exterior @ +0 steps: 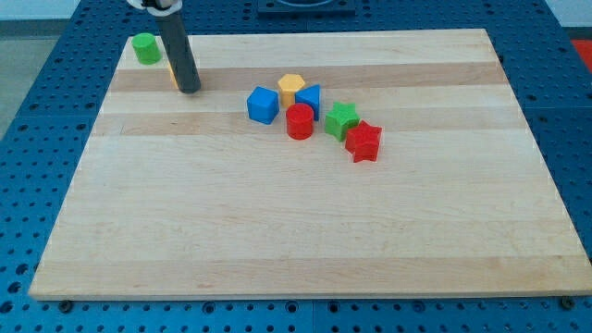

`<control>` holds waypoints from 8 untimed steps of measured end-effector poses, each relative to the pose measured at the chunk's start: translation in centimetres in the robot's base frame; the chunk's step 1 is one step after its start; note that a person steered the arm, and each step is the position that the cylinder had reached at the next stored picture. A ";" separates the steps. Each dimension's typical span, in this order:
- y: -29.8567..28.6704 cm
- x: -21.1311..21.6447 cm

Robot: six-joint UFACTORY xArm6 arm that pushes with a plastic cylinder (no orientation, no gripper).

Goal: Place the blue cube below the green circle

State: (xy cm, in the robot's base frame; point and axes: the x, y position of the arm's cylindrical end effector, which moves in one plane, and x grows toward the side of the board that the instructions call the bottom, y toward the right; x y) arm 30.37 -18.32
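No jaws on this arm for you to check: it ends in a dark rod, and my tip (190, 90) rests on the wooden board (296, 231) in the far left part. Starting at the far left corner, you see the green circle (144, 48), a short cylinder, just left of the rod. A sliver of orange (172, 74) peeks out beside the rod; its shape is hidden from you. Moving right, well apart from my tip, sits the blue cube (263, 104). Next come the yellow hexagon (292, 86), the red cylinder (299, 121) and a second blue block (310, 98), bunched together. Further right lie the green star (341, 119) and the red star (363, 141), touching.
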 end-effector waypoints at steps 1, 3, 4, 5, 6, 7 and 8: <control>-2.1 -3.3; -1.1 -2.0; 3.2 5.0; 8.6 11.2; 14.3 11.3; 15.6 7.5; 15.0 6.3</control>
State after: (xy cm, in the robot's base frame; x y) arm 36.63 -3.27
